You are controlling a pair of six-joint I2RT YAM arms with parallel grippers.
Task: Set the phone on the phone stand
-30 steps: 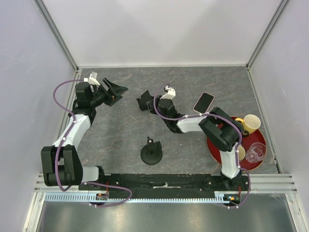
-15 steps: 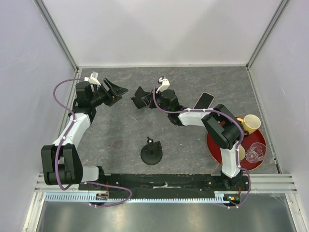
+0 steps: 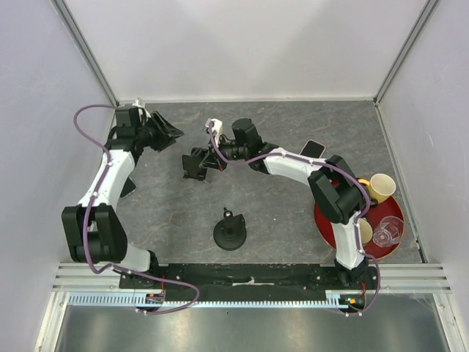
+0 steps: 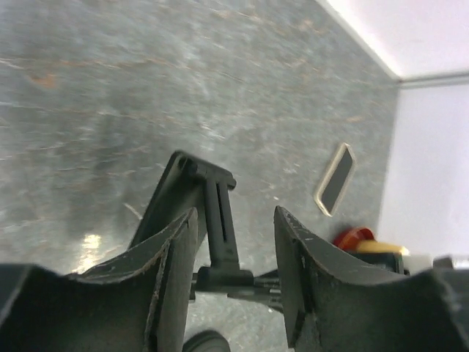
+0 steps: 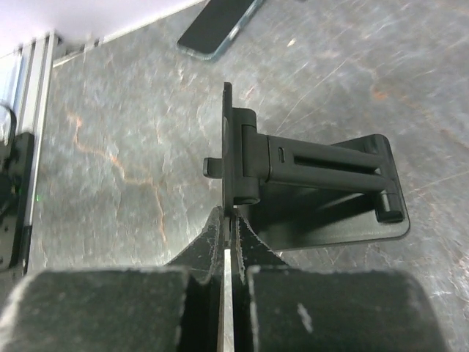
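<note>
The black folding phone stand [image 3: 192, 165] sits left of the table's middle. My right gripper [image 3: 207, 152] is shut on its thin upright plate [image 5: 228, 139], and its base [image 5: 330, 220] is off the grey surface. The phone [image 3: 314, 148], pink-rimmed with a dark screen, lies flat behind my right forearm and is half hidden by it. It shows small in the left wrist view [image 4: 335, 180]. My left gripper [image 3: 172, 134] hovers up-left of the stand with its jaws apart. The stand's arm [image 4: 218, 220] shows beyond the gap, untouched.
A black round-based holder [image 3: 229, 233] stands near the front middle. A red tray [image 3: 381, 248] at the right carries a yellow cup [image 3: 381, 187] and a clear cup [image 3: 386, 232]. Another dark phone-like slab [image 5: 216, 26] lies by the left wall.
My right arm has swung left, carrying the stand with it, and its jaws have closed fully on the plate. My left gripper has shifted only slightly and narrowed.
</note>
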